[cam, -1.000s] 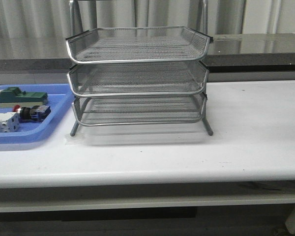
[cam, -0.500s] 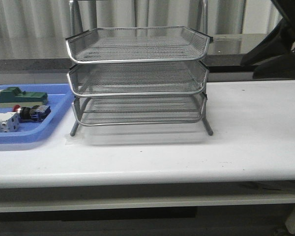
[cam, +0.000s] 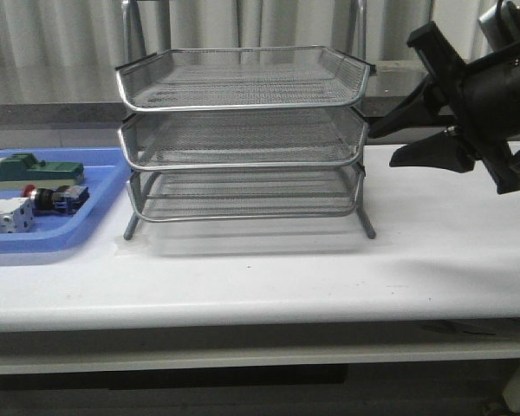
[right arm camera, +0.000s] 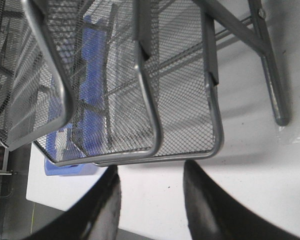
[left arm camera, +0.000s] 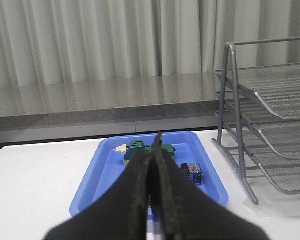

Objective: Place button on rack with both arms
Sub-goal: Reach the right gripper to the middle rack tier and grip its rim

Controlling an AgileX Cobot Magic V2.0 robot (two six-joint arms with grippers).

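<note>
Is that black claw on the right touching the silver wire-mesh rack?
Apart. In the right wrist view, bare white table shows between the right gripper's open fingers and the rack's nearest rim.

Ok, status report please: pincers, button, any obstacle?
Left pincer shut, empty. Right pincer open beside rack. Button in blue tray. Nothing in the way.

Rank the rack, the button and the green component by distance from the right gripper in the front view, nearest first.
1. The rack, mid-table, just left of the open right gripper.
2. The button, in the blue tray at far left, toward its near side.
3. The green component, in the tray's back part, about level with the button; too close to call.
</note>
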